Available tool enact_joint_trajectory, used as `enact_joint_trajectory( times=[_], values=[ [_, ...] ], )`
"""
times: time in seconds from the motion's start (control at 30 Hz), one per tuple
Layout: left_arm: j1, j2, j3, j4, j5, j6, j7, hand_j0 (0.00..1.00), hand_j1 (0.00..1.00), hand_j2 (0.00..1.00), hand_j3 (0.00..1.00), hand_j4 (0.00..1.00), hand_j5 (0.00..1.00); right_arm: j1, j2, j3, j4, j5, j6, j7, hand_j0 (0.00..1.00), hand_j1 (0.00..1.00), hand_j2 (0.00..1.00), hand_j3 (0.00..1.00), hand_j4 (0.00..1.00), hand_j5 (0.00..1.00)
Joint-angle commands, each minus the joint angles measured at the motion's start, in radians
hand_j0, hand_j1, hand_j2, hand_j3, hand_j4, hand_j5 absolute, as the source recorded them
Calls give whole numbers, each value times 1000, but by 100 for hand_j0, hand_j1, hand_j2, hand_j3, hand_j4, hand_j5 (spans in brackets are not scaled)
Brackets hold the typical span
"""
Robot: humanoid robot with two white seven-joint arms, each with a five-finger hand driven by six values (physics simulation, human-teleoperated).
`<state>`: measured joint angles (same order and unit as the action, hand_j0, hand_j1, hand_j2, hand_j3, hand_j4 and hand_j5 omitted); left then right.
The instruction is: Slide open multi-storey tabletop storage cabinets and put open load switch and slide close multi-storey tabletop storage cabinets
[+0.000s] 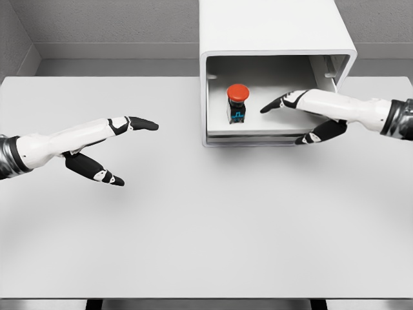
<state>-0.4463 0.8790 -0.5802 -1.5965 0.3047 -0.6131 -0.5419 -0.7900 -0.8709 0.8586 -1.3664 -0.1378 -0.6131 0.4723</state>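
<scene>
Cabinet: a white storage cabinet [274,29] stands at the far middle of the counter [206,226], its upper drawer [258,132] slid out toward the robot and open on top.
Drawer contents: one load switch [237,103] with a red mushroom cap on a dark body with a blue-green mark; it stands upright on the drawer floor, left of the drawer's middle.
Around: pale grey counter, grey walls behind; nothing lies between the drawer and the near edge.
Right robot hand [303,113]: reaches in from the right over the drawer's right half, fingers stretched out and relaxed, holding nothing; the forefinger tip points at the switch, near it but apart; the thumb hangs over the drawer's front lip.
Left robot hand [106,148]: hovers over the counter well left of the cabinet, fingers spread flat, thumb dropped below, holding nothing.
Switch relative to hands: just left of the right fingertips, well apart from the left.
</scene>
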Motion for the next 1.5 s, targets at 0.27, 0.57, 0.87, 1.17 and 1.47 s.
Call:
enact_joint_trajectory(
  times=[0.27, 0.57, 0.87, 1.17, 1.47],
  values=[
    [0, 3, 0, 0, 8, 2, 0, 100, 100, 100, 100, 100, 100, -15, 24, -1, 33, 0, 2, 6, 86, 86, 86, 86, 86, 86],
    [0, 6, 0, 0, 8, 2, -3, 100, 100, 100, 100, 100, 100, -31, 55, 0, 59, 0, 2, 15, 86, 86, 86, 86, 86, 86],
    [0, 6, 2, 0, 8, 2, -3, 100, 100, 100, 100, 100, 100, -58, 79, 2, 104, 12, 2, 31, 86, 86, 86, 86, 86, 86],
    [0, 12, 2, 0, 8, 2, -3, 100, 100, 100, 100, 100, 100, -94, 141, 8, 187, 27, 2, 49, 86, 86, 86, 86, 86, 86],
    [0, 12, 2, 0, 8, 2, -3, 100, 100, 100, 100, 100, 100, -81, 9, -3, -34, 18, 2, 37, 86, 86, 86, 86, 86, 86]
  ],
)
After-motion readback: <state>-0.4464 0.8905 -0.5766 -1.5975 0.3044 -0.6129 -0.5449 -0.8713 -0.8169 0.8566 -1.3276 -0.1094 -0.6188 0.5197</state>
